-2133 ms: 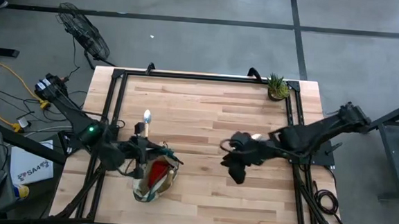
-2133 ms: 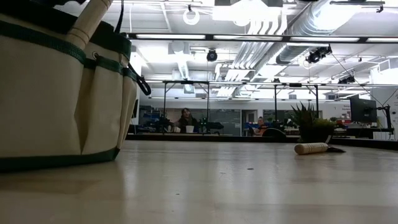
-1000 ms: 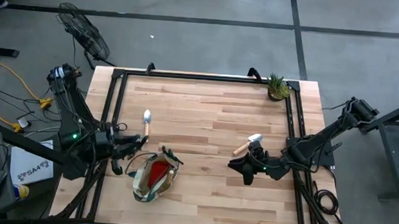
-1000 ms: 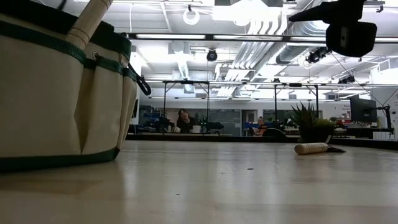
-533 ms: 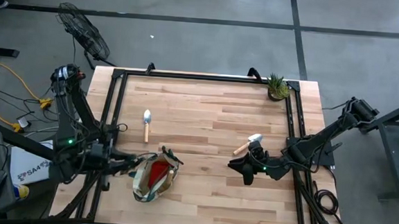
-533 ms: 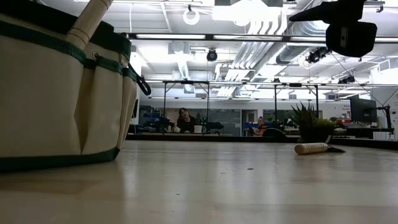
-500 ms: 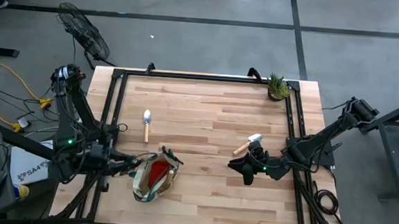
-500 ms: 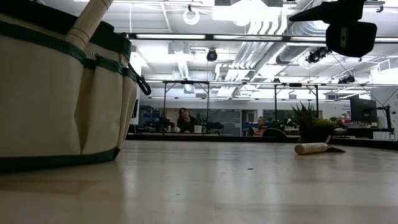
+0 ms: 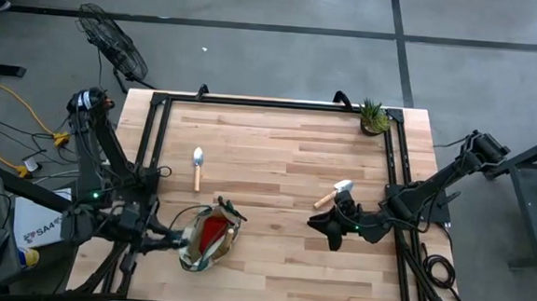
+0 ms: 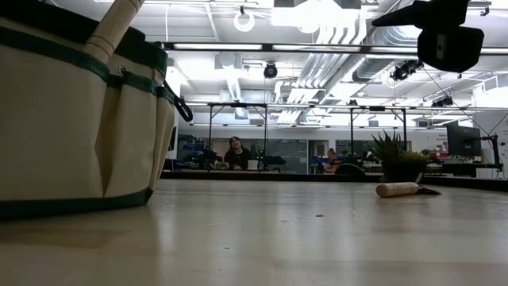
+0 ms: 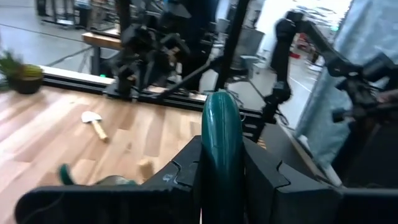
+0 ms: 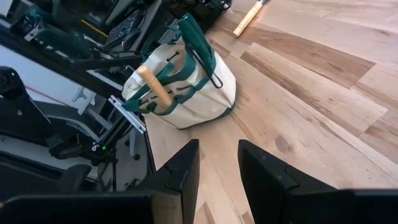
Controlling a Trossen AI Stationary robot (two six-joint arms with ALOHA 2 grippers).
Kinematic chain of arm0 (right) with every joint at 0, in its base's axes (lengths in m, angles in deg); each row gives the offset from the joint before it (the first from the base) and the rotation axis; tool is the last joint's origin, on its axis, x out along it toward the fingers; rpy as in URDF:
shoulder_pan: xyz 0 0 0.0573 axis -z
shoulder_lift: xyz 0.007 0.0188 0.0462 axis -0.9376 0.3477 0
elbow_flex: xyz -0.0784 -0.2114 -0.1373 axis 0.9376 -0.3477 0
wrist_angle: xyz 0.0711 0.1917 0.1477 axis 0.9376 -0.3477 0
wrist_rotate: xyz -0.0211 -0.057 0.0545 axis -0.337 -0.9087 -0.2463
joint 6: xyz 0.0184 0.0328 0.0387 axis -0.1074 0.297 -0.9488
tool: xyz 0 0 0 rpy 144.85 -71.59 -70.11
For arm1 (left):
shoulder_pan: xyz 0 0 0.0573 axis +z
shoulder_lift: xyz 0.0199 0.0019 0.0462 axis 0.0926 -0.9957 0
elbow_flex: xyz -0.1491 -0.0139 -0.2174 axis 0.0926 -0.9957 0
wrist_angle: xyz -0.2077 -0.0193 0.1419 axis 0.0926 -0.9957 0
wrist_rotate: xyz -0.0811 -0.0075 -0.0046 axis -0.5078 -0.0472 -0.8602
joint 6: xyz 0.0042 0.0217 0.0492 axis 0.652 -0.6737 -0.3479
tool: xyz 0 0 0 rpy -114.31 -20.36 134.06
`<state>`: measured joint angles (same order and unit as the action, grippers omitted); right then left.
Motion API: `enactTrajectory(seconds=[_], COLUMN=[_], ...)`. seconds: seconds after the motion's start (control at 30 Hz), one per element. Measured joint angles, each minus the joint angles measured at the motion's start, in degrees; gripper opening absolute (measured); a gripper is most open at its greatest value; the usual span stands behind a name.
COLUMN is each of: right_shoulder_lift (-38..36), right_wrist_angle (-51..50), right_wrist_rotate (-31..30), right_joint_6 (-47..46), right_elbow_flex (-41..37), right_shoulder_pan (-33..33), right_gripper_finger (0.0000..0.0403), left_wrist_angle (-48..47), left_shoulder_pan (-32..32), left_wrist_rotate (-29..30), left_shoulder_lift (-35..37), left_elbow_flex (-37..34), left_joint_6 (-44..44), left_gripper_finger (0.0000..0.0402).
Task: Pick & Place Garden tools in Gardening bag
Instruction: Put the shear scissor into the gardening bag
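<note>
The beige gardening bag [image 9: 209,238] stands on the table near its left front; it also shows in the low view [image 10: 71,119] and the right wrist view [image 12: 186,93]. Red cloth [image 9: 212,231] and a wooden handle [image 12: 153,86] show in it. My left gripper [image 9: 157,241] is at the bag's left side, shut on a dark green strap. One trowel [image 9: 197,166] lies behind the bag. Another trowel [image 9: 333,194] lies right of centre. My right gripper [image 9: 334,231] hovers open and empty just in front of it. My left gripper [image 11: 222,155] pinches a dark green strap [image 11: 221,118] between its two fingers; it looks like the bag's loop handle. The fingers come about level from the table's left. The strap stands up between them, and the bag stays on the table.
A small potted plant [image 9: 374,117] stands at the far right corner. A black frame [image 9: 271,102] runs along the table's far, left and right edges. Bare wood lies between the bag and my right gripper. People sit in the room beyond the table [image 10: 236,152].
My left gripper has gone toward the table's near edge, along the bag's left side. The bag has stayed where it was.
</note>
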<state>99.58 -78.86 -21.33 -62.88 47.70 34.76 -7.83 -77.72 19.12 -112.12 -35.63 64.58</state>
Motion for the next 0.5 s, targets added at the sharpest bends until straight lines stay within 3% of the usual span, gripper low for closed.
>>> enactTrajectory(seconds=[0.2, 0.5], right_shoulder_lift=[0.02, 0.02], right_wrist_angle=[0.08, 1.47], right_wrist_rotate=[-0.03, 0.09], right_joint_6=[0.23, 0.21], right_elbow_flex=[0.00, 0.00], right_shoulder_pan=[0.02, 0.02], right_gripper_finger=[0.0102, 0.0102], left_wrist_angle=[6.32, 23.96], left_shoulder_pan=[0.02, 0.07], left_wrist_rotate=[-1.87, -3.02], left_shoulder_lift=[-5.11, -13.16], left_elbow_flex=[0.00, 0.00], left_joint_6=[-1.17, -10.71], left_gripper_finger=[0.0069, 0.0069])
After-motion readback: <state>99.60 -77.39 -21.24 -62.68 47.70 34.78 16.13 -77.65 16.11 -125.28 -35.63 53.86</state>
